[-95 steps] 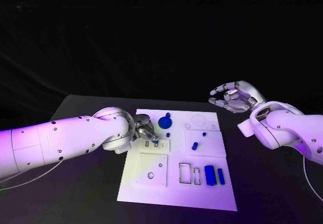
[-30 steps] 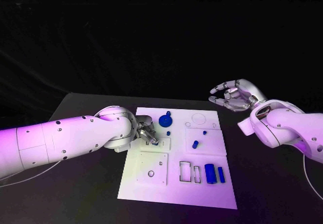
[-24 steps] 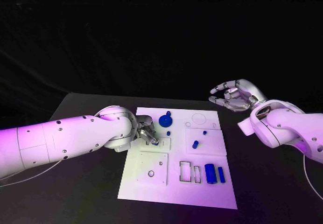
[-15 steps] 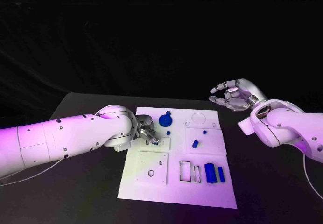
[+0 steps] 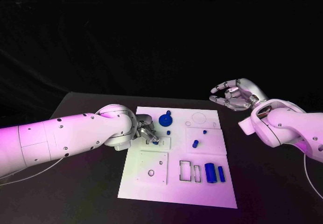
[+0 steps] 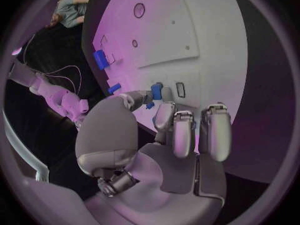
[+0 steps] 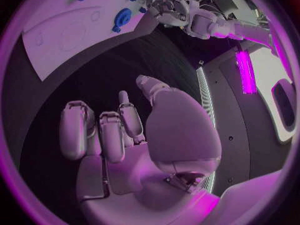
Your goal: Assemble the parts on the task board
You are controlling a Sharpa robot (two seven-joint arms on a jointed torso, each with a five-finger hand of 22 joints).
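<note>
The white task board [image 5: 202,196] lies in the middle of the black table. My left hand [image 5: 147,133] is low over the board's left edge, its fingertips down by two small slots. In the left wrist view the left hand [image 6: 164,135] pinches a small blue part [image 6: 156,91] between thumb and fingers, right beside a narrow slot [image 6: 180,89]. My right hand [image 5: 232,95] is raised off the board's far right corner, fingers apart and loosely curved, with nothing in it. A round blue disc [image 5: 165,122] lies near the board's far edge.
Loose blue parts lie on the board: a small peg [image 5: 194,144], a smaller one [image 5: 202,132], a cylinder [image 5: 210,173] and a thin bar [image 5: 221,174] near the rectangular cut-outs [image 5: 184,171]. Bare black table lies on either side of the board.
The left hand has shifted only slightly over the board's left edge, still with the small blue part. The right hand has stayed raised in place.
</note>
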